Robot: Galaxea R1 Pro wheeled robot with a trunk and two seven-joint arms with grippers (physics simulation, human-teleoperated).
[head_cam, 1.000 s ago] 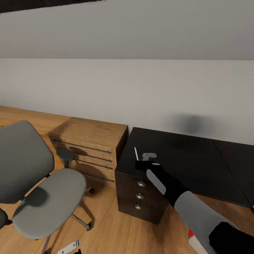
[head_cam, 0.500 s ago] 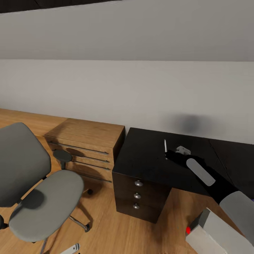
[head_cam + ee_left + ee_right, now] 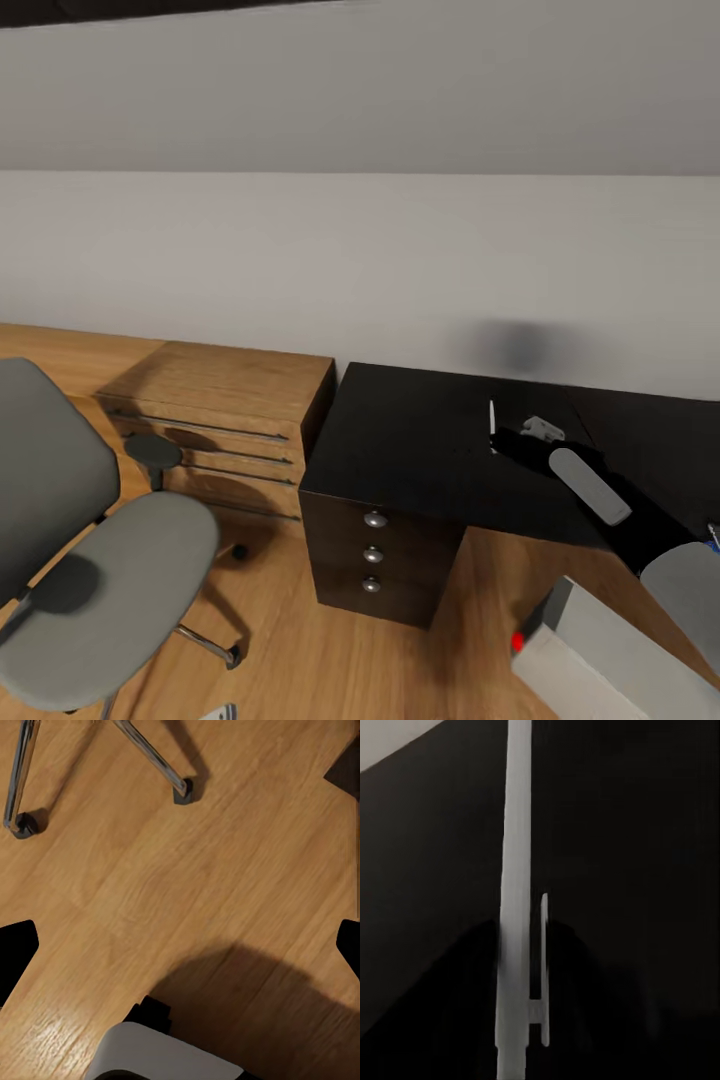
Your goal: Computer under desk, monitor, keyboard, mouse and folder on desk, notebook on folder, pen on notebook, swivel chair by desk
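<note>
Right gripper: closed on the pen, reaching over the middle of the desk top from the front edge.
Pen: thin white stick with a clip, standing upright in the right gripper's grasp above the desk, tip pointing up.
Desk: black top against the wall, three silver-knobbed drawers under its left end.
Swivel chair: grey seat and back, on the floor well left of the desk's drawer end.
Computer: light grey case with a red light, on the floor by the desk's front edge.
Drawer chest: oak, just off the desk's left side.
Left gripper: cannot tell whether open or closed; left wrist view looks down on wood floor and chrome chair legs.
</note>
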